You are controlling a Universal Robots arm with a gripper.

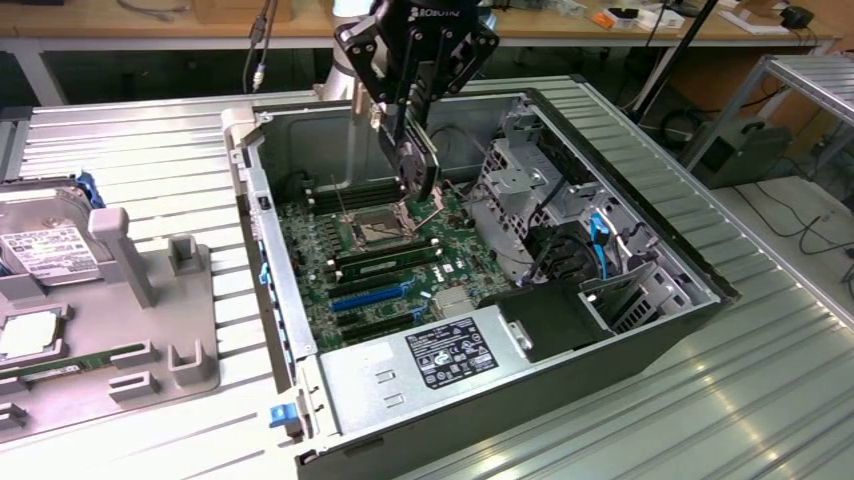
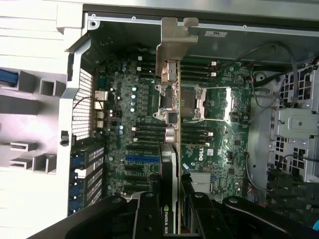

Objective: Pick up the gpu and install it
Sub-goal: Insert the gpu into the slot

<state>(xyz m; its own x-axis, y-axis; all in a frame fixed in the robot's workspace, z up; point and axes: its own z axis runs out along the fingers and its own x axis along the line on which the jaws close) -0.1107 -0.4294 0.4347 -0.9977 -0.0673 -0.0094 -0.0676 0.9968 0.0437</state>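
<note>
Fingers of the gripper are clamped on the gpu, one finger on each flat side of its near end. The card is held edge-on, with its silvery bracket at the end far from the fingers. In the exterior view the card hangs tilted under the fingers, apparently clear of the motherboard, inside the open computer case that lies on the ribbed metal worktop.

Lighting bright and even. Glare streaks the ribbed table at the exterior view's right of the computer case. The case interior lies in soft shadow, and the gpu reads dark.
</note>
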